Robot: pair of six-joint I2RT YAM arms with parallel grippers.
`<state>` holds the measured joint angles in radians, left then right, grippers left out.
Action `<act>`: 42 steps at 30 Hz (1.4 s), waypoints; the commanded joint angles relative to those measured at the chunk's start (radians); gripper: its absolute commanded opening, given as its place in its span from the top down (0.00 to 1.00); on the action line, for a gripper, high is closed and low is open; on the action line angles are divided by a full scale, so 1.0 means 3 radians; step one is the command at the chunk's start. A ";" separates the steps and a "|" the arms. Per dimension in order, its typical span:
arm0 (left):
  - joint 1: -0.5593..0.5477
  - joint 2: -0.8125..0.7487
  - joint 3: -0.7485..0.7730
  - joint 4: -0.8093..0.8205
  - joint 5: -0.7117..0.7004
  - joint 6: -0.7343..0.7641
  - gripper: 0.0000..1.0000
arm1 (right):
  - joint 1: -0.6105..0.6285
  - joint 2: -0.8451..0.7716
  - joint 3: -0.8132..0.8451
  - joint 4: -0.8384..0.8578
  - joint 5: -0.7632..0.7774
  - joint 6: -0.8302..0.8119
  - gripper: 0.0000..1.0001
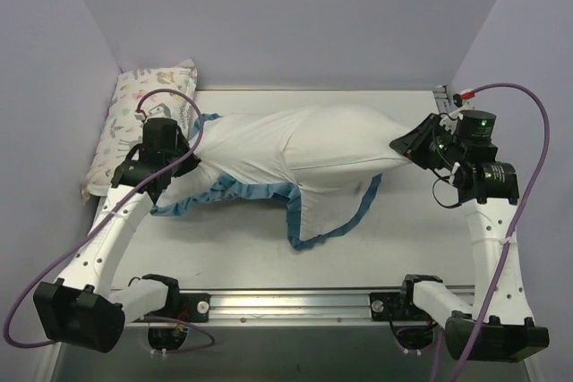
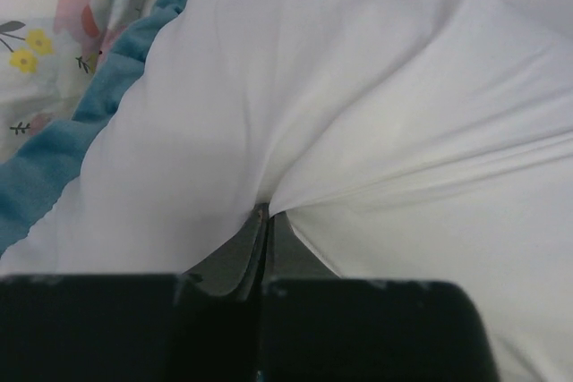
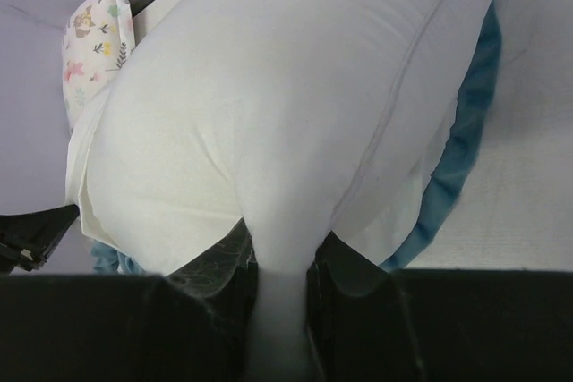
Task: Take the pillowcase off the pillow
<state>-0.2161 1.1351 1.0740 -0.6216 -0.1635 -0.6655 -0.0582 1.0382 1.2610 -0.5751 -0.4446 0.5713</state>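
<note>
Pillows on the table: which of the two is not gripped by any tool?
The small animal-print pillow at the far left; the large white pillow is pinched at its corner by the right tool.

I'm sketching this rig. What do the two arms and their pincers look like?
Both the left arm and right arm have white tubular links with black joint housings. The left pincer and right pincer are dark. A purple cable loops along each arm; a green light glows on the right wrist.
</note>
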 commanded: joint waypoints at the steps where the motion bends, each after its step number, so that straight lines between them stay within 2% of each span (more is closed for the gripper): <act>1: 0.0015 -0.0081 0.0183 -0.0045 -0.0499 0.0393 1.00 | 0.0004 -0.0203 0.0250 0.0337 0.0541 -0.0186 1.00; 5: -0.0205 -0.0219 0.0270 -0.0086 -0.0248 0.0500 1.00 | 0.0046 -0.0270 0.0154 0.0347 0.0490 -0.0212 1.00; 7: -0.0338 -0.0281 0.0341 -0.0142 -0.0288 0.0500 0.84 | 0.0117 -0.0300 -0.0004 0.0352 0.0571 -0.0222 1.00; 8: -0.0363 -0.0301 0.0392 -0.0142 -0.0278 0.0495 0.66 | 0.0148 -0.0316 -0.0233 0.0357 0.0638 -0.0242 1.00; 9: -0.0404 -0.0347 0.0413 -0.0147 -0.0263 0.0490 0.60 | 0.0163 -0.0331 -0.0337 0.0367 0.0689 -0.0263 0.99; 10: -0.0430 -0.0363 0.0449 -0.0152 -0.0263 0.0485 0.53 | 0.0163 -0.0357 -0.0449 0.0368 0.0791 -0.0278 0.90; 11: -0.0455 -0.0378 0.0479 -0.0157 -0.0268 0.0480 0.41 | 0.0168 -0.0382 -0.0536 0.0357 0.0842 -0.0298 0.75; 12: -0.0501 -0.0393 0.0551 -0.0152 -0.0273 0.0485 0.37 | 0.0163 -0.0428 -0.0694 0.0342 0.0904 -0.0334 0.48; 13: -0.0517 -0.0388 0.0587 -0.0147 -0.0268 0.0485 0.34 | 0.0163 -0.0530 -0.0746 0.0337 0.1026 -0.0350 0.38; 15: -0.0548 -0.0317 0.0658 -0.0117 -0.0268 0.0495 0.28 | 0.0163 -0.0617 -0.0787 0.0286 0.1180 -0.0370 0.22; 18: -0.0589 -0.0083 0.0791 -0.0035 -0.0202 0.0541 0.24 | 0.0163 -0.0653 -0.0645 0.0148 0.1354 -0.0406 0.14; 22: -0.0731 0.0311 0.1107 0.0124 0.0028 0.0709 0.17 | 0.0249 -0.0542 -0.0333 0.0097 0.1344 -0.0421 0.09; 28: -0.0870 0.1094 0.1660 0.0216 0.0232 0.0965 0.14 | 0.0689 -0.0077 0.0046 -0.0052 0.1584 -0.0539 0.03; 32: -0.0941 0.1447 0.1952 0.0303 0.0483 0.1006 0.13 | 0.0914 0.0307 0.0164 -0.0067 0.1523 -0.0621 0.01; 35: -0.1105 0.1687 0.2121 0.0318 0.0545 0.1083 0.12 | 0.0986 0.0436 -0.0152 0.0070 0.1508 -0.0549 0.01; 39: -0.1233 0.1968 0.2228 0.0313 0.0688 0.1149 0.11 | 0.1135 0.0380 -0.0929 0.0565 0.1461 -0.0432 0.04; 40: -0.1263 0.2009 0.2244 0.0308 0.0688 0.1155 0.11 | 0.1145 0.0369 -0.1255 0.0663 0.1446 -0.0376 0.07; 42: -0.1284 0.2106 0.2234 0.0288 0.0658 0.1155 0.11 | 0.1145 0.0359 -0.1523 0.0939 0.1370 -0.0299 0.19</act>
<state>-0.5945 1.7355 1.7008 -0.5655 0.0051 -0.3485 0.2737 1.1557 0.9062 -0.3763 -0.0193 0.4381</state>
